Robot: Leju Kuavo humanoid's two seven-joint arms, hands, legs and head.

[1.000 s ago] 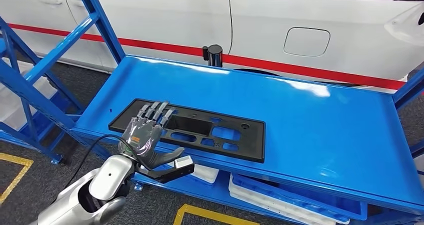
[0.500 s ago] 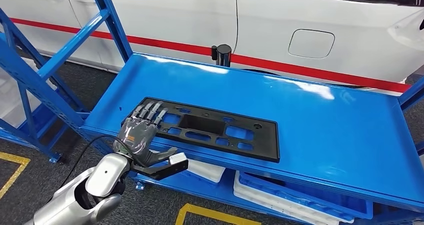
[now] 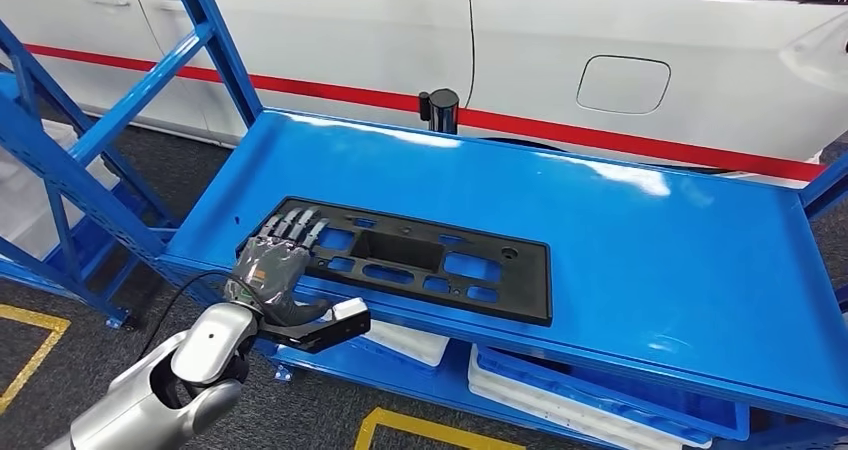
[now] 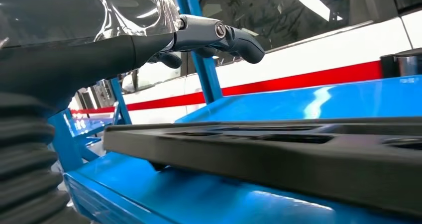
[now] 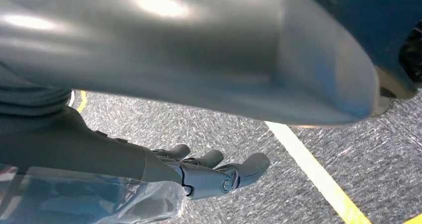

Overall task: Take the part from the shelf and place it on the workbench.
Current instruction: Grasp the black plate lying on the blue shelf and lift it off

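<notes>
The part [image 3: 400, 260] is a long flat black plate with several cut-outs, lying on the blue shelf [image 3: 620, 230] near its front edge. My left hand [image 3: 270, 265] is stretched over the plate's left end, fingers straight and spread above it, thumb out in front of the shelf edge. The left wrist view looks along the plate [image 4: 278, 159], and there the fingers [image 4: 234, 35] hover above it with a clear gap, holding nothing. My right hand [image 5: 199, 176] hangs over grey floor, fingers loosely extended and empty.
A white car [image 3: 400, 30] with a red stripe stands right behind the shelf. A black cylinder [image 3: 441, 108] sits at the shelf's back edge. Blue uprights [image 3: 215, 45] rise at the left. White trays [image 3: 540, 390] lie on the lower level. Yellow lines [image 3: 420, 425] mark the floor.
The whole picture has shifted a little, so the camera moved. My left hand now sits closer to the plate's left end and slightly lower than a second ago.
</notes>
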